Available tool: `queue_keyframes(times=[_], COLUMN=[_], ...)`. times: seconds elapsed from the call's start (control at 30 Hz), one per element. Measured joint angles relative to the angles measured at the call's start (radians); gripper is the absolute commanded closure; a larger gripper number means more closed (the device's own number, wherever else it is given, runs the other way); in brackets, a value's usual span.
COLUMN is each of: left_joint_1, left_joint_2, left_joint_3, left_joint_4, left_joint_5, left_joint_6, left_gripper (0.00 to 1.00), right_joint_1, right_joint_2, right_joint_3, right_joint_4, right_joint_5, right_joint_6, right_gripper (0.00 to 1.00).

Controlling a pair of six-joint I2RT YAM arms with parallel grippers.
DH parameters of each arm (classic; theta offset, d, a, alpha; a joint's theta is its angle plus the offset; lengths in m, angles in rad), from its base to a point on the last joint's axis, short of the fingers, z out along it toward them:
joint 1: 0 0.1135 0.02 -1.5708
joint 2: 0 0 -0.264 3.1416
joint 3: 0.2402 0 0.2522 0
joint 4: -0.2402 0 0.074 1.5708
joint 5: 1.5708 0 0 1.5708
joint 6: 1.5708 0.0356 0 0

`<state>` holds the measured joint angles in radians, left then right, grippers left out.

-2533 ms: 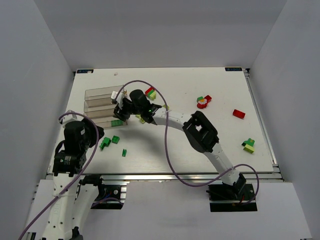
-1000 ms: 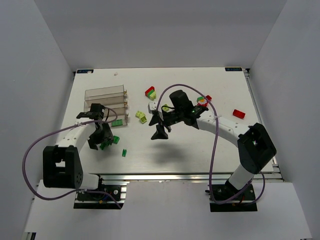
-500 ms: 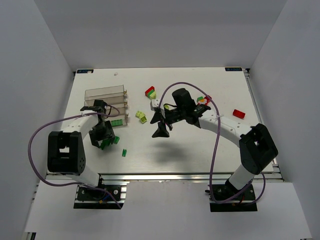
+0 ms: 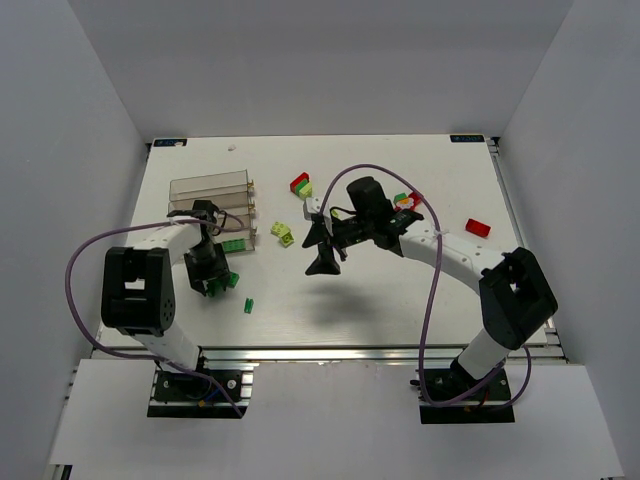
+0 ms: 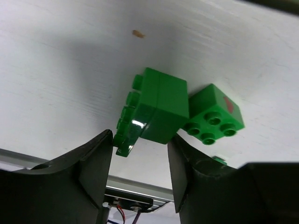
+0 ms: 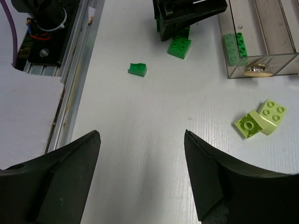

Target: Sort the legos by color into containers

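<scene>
My left claw (image 5: 141, 137) sits low on the tabletop (image 4: 400, 290), about half open. Its pads (image 5: 93, 163) straddle a dark green brick (image 5: 161, 109) that lies tipped on its side with the studs facing left. I cannot tell whether the pads are pressing it yet. I judge the grip should land with the left pad on the studded side, followed by a straight lift. A second green brick (image 5: 215, 116) lies right against its corner and could be dragged along. From there the brick belongs in the clear tray (image 4: 205, 186) just beyond, in the end compartment where a green piece (image 6: 232, 46) lies. My right claw (image 6: 141, 135) hangs wide open and empty over the middle of the tabletop, well apart, and need not come nearer. The surface is white, smooth and faintly grained, so a nudged brick may slide. Plain pale grey walls (image 4: 300, 60) close in three sides, and a metal rail (image 4: 330, 349) runs along the near edge.
</scene>
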<state>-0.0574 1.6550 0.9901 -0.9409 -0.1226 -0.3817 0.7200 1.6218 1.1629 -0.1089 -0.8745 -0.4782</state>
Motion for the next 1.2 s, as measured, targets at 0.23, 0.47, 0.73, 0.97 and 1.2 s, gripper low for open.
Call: queue_keyframes(times=[0.23, 0.47, 0.73, 0.97, 1.2], left_joint_1=[-0.011, -0.012, -0.012, -0.020, -0.024], left_joint_2=[-0.098, -0.162, -0.135, -0.124, -0.100], left_joint_3=[-0.060, -0.122, -0.104, -0.101, -0.101], left_joint_4=[0.037, 0.064, 0.098, 0.140, 0.184], left_joint_5=[0.074, 0.078, -0.022, -0.078, -0.080], left_joint_6=[-0.022, -0.056, -0.074, -0.071, -0.071], left_gripper=[0.36, 0.42, 0.55, 0.58, 0.61], right_joint_1=[-0.007, -0.008, -0.008, -0.012, -0.014], right_joint_2=[-0.019, -0.019, -0.019, -0.019, -0.019], right_joint_3=[-0.014, -0.015, -0.015, -0.015, -0.015], right_joint_4=[0.004, 0.005, 0.005, 0.004, 0.005], right_joint_5=[-0.002, -0.005, -0.012, -0.012, -0.012], right_joint_6=[0.001, 0.001, 0.001, 0.004, 0.009], right_gripper=[0.23, 0.23, 0.23, 0.23, 0.23])
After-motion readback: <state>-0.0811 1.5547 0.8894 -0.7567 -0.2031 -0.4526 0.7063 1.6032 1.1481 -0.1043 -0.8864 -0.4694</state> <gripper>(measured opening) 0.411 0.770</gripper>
